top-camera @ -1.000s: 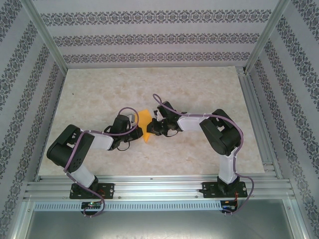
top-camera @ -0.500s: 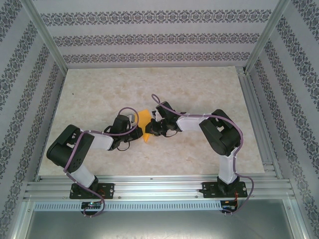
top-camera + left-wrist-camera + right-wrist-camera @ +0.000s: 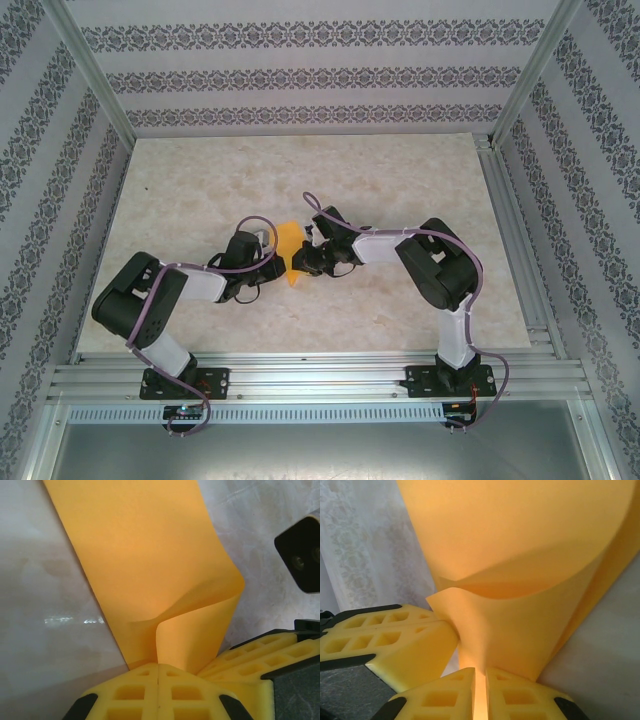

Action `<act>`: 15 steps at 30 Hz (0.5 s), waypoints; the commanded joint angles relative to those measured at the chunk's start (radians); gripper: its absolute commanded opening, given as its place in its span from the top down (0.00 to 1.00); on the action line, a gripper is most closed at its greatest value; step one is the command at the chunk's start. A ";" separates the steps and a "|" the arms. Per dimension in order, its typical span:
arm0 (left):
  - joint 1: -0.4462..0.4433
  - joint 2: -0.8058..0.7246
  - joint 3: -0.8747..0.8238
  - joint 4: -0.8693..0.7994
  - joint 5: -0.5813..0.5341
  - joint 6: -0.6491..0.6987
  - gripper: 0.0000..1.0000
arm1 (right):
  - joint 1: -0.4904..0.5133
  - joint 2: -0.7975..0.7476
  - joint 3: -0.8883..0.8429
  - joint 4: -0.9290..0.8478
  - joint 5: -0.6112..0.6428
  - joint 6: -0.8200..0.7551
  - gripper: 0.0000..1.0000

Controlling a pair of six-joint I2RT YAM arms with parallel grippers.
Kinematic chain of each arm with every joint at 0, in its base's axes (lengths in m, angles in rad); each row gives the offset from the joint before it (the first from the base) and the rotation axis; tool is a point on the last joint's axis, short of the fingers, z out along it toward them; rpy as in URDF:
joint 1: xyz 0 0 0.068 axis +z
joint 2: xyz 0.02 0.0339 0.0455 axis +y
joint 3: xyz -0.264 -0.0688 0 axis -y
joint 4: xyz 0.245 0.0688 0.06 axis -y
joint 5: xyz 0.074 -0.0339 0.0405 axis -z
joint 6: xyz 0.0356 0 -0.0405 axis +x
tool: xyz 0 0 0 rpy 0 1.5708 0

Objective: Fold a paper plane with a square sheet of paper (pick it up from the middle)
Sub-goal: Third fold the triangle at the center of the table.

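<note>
At table centre, one orange-yellow sheet, left tool clamped on it, right tool slightly open around it

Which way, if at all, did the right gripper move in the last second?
Yes, slightly: in the top view the right gripper edged left, away from its fixed base, still slightly open around the paper.

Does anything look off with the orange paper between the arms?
The sheet of paper is buckled, not flat: it curls into a loose, uncreased fold ahead of the left jaws and bows in a curve above the right jaws.
</note>
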 commanded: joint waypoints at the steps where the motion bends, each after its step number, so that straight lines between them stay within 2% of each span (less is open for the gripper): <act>1: 0.008 -0.058 0.006 -0.095 -0.059 0.026 1.00 | 0.015 0.005 0.018 -0.020 -0.001 -0.029 0.86; 3: 0.008 -0.053 0.029 -0.142 -0.079 0.053 1.00 | 0.014 0.008 0.019 -0.021 0.001 -0.028 0.86; 8: 0.008 0.013 0.023 -0.083 -0.042 0.040 1.00 | 0.015 0.009 0.021 -0.011 -0.006 -0.024 0.85; 15: 0.008 0.061 0.033 -0.090 -0.052 0.058 1.00 | 0.025 -0.034 0.027 -0.013 -0.013 -0.024 0.85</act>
